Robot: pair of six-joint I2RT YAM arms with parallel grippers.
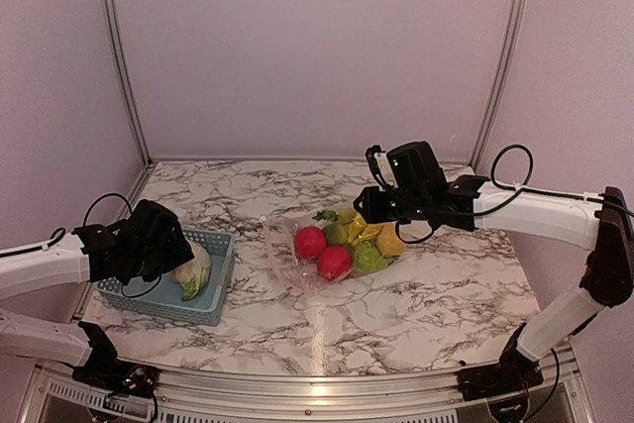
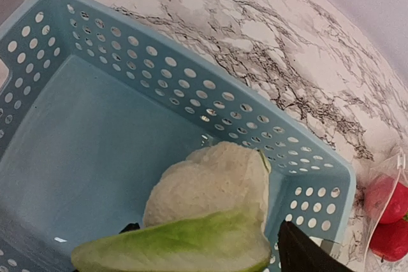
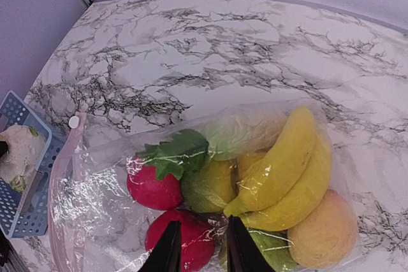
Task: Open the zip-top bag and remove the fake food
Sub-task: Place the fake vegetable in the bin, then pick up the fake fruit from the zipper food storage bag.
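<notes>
The clear zip-top bag (image 1: 289, 263) lies at the table's middle, also in the right wrist view (image 3: 95, 202), its pink zip edge toward the basket. Inside are two red apples (image 3: 153, 186), yellow bananas (image 3: 287, 164), an orange (image 3: 325, 234) and a green pear (image 3: 207, 186). My right gripper (image 1: 365, 207) hovers over the fruit with its jaws part open (image 3: 203, 250) and holds nothing. A pale cabbage (image 2: 210, 189) lies in the light blue basket (image 2: 159, 62). My left gripper (image 1: 170, 253) is open, with its fingers either side of the cabbage (image 2: 210, 246).
The basket (image 1: 213, 294) stands at the near left of the marble table, also at the left edge of the right wrist view (image 3: 19, 214). Purple walls with metal posts close in the back and sides.
</notes>
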